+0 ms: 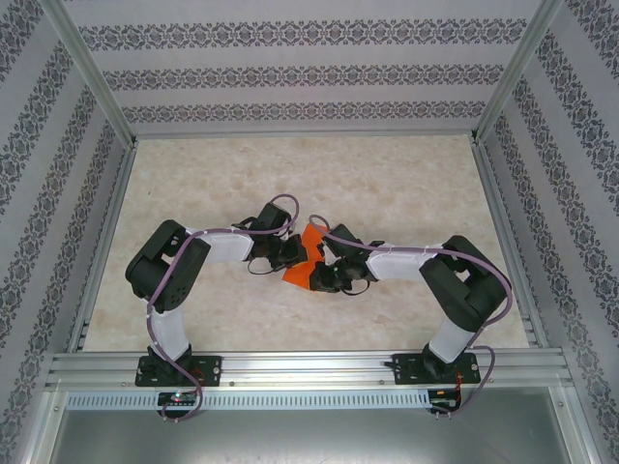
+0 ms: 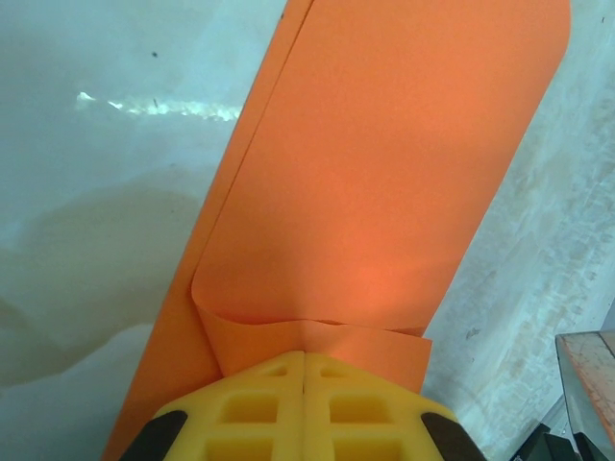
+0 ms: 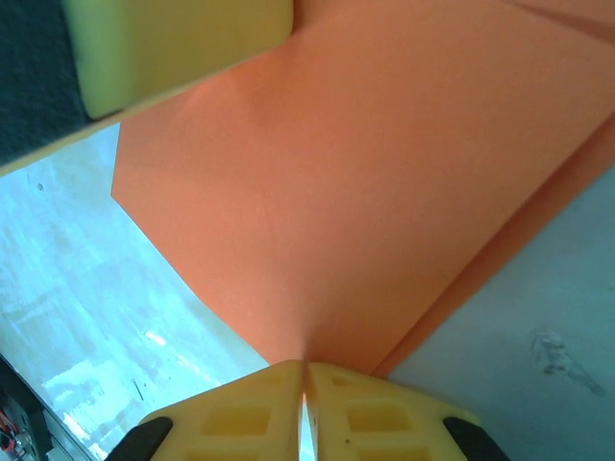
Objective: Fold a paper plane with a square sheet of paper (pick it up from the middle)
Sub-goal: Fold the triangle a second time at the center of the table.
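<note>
The table (image 1: 406,193) has a pale beige top with a soft marble pattern. Walls (image 1: 290,72) with grey flower bands close it on three sides, and an aluminium rail (image 1: 309,367) runs along the near edge, where both arms are bolted.

The two arms bend inward and meet near the middle of the table. Between them is the orange sheet of paper (image 1: 310,238), already folded into more than one layer. From above, its long axis goes from the far side toward the near side, and the near end leans a little to the left.

In the left wrist view the paper (image 2: 384,163) goes away from the fingers toward the upper right, and a lower layer shows as a narrow strip along its left edge. The left gripper (image 2: 304,363) has its yellow fingers pressed together near the middle of the paper, which wrinkles a little there. The right gripper (image 3: 306,373) also has its fingers almost together, and an edge of the paper (image 3: 365,173) is pinched between them.

From above, the left gripper (image 1: 288,253) and the right gripper (image 1: 327,273) cover the middle of the paper, so its full outline is hard to make out. In the right wrist view the paper is cut off at the top and the right, and a blurred yellow block (image 3: 173,48) stands in the upper left corner. Whether the paper touches the table I cannot tell
</note>
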`<state>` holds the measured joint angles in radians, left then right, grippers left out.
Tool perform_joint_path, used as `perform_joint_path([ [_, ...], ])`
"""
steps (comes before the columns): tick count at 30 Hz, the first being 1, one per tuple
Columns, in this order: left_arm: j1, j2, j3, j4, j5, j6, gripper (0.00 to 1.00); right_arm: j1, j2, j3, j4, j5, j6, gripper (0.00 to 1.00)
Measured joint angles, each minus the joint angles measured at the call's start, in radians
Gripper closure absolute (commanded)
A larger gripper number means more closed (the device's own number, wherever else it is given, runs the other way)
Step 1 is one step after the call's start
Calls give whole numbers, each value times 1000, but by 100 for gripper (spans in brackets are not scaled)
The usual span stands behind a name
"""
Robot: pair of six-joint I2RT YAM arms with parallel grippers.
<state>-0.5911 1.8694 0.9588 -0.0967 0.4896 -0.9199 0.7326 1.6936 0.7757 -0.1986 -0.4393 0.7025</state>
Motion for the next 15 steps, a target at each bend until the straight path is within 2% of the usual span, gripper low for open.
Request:
perform_joint_path([
  [15,0,0,0,0,3,0,96,0,-23,-3,-35,38,-2,90],
])
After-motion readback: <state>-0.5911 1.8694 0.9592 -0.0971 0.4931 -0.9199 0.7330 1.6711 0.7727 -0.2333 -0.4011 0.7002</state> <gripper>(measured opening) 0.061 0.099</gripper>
